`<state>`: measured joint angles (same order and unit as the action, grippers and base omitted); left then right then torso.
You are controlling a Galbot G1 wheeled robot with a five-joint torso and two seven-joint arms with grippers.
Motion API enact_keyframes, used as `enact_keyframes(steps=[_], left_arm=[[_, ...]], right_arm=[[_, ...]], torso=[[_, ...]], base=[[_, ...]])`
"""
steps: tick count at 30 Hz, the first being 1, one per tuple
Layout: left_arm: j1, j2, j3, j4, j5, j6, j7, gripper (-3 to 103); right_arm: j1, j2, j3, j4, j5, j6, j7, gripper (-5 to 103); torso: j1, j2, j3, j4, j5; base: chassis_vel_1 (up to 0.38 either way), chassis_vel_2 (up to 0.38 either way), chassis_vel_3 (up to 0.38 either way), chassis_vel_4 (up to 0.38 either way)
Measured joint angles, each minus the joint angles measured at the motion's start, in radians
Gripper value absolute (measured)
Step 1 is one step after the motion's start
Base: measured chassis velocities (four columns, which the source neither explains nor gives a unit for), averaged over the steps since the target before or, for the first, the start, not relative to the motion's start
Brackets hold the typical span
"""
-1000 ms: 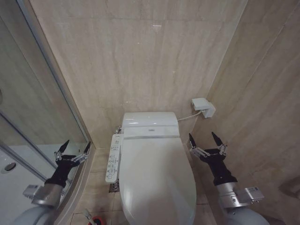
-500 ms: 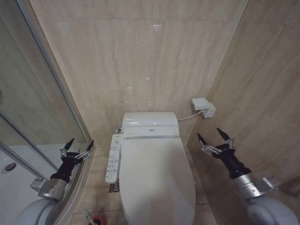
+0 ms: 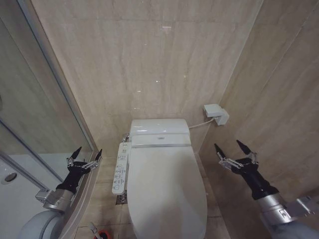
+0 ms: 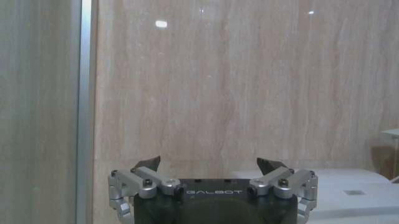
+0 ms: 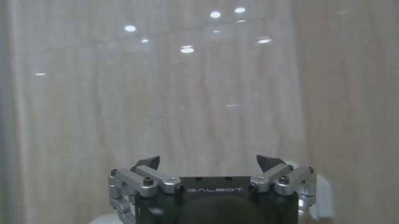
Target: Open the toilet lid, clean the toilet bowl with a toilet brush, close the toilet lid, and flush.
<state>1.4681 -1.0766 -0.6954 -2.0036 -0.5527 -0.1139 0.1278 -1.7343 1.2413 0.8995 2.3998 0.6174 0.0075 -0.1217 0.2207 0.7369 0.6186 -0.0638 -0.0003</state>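
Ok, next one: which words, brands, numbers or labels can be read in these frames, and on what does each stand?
"GALBOT": on the black body of the left pincer, in the left wrist view.
"GALBOT": on the black body of the right pincer, in the right wrist view.
Button markings on the side control panel beside the toilet lid: too small to read.
Small mark on the bidet unit behind the lid: too small to read.

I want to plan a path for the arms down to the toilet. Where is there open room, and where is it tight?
Only a narrow strip of floor lies between the toilet lid and the right wall, where the right gripper hangs with fingers open. It is roomier on the left: the control panel and shower frame leave a wider strip around the open left gripper.
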Motion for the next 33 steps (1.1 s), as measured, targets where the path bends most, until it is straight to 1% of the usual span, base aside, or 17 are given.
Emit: enact_keyframes(steps=[1, 4, 5, 6, 8, 16, 23, 28, 33], left_arm=[[0.0, 0.0, 0.0, 0.0, 0.0, 0.0, 0.0, 100], [-0.003, 0.001, 0.006, 0.002, 0.0, 0.0, 0.0, 100], [-0.003, 0.001, 0.006, 0.002, 0.0, 0.0, 0.0, 100], [-0.005, 0.003, 0.01, 0.004, 0.001, 0.0, 0.0, 100], [-0.005, 0.006, 0.014, 0.005, 0.002, 0.001, -0.001, 100], [-0.006, 0.009, 0.007, 0.007, 0.002, 0.003, -0.001, 100], [-0.005, 0.012, 0.002, 0.011, 0.001, 0.003, -0.001, 100], [0.008, 0.006, -0.01, 0.007, 0.001, 0.002, 0.0, 100], [0.01, 0.0, -0.014, 0.001, 0.002, 0.002, 0.0, 100]], right_arm=[[0.0, 0.0, 0.0, 0.0, 0.0, 0.0, 0.0, 100], [-0.031, 0.054, -0.028, 0.03, -0.055, 0.012, 0.046, 100], [-0.031, 0.054, -0.028, 0.03, -0.055, 0.012, 0.046, 100], [-0.044, 0.083, -0.036, 0.042, -0.084, 0.018, 0.055, 100], [-0.052, 0.106, -0.037, 0.051, -0.114, 0.029, 0.048, 100], [-0.069, 0.132, -0.059, 0.068, -0.155, 0.031, 0.018, 100], [-0.08, 0.152, -0.098, 0.037, -0.199, 0.061, 0.0, 100], [-0.096, 0.146, -0.095, 0.027, -0.204, 0.08, -0.003, 100], [-0.1, 0.132, -0.085, 0.026, -0.198, 0.081, 0.003, 100]], torso=[[0.0, 0.0, 0.0, 0.0, 0.0], [0.0, 0.0, 0.0, -0.0004, 0.0002], [0.0, 0.0, 0.0, -0.0004, 0.0002], [0.0, 0.0, 0.0, -0.0004, 0.0002], [0.0, 0.0, 0.0, -0.0003, 0.0001], [0.0, 0.0, 0.0, -0.0001, 0.0002], [0.0, 0.0, 0.0, -0.0002, 0.0003], [0.0, 0.0, 0.0, -0.0002, 0.0003], [0.0, 0.0, 0.0, -0.0001, 0.0003]], base=[[0.0, 0.0, 0.0, 0.0], [0.0, 0.0, 0.0, 0.0], [0.0, 0.0, 0.0, 0.0], [0.0, 0.0, 0.0, 0.0], [0.0, 0.0, 0.0, 0.0], [0.0, 0.0, 0.0, 0.0], [0.0, 0.0, 0.0, 0.0], [0.0, 0.0, 0.0, 0.0], [0.0, 0.0, 0.0, 0.0]])
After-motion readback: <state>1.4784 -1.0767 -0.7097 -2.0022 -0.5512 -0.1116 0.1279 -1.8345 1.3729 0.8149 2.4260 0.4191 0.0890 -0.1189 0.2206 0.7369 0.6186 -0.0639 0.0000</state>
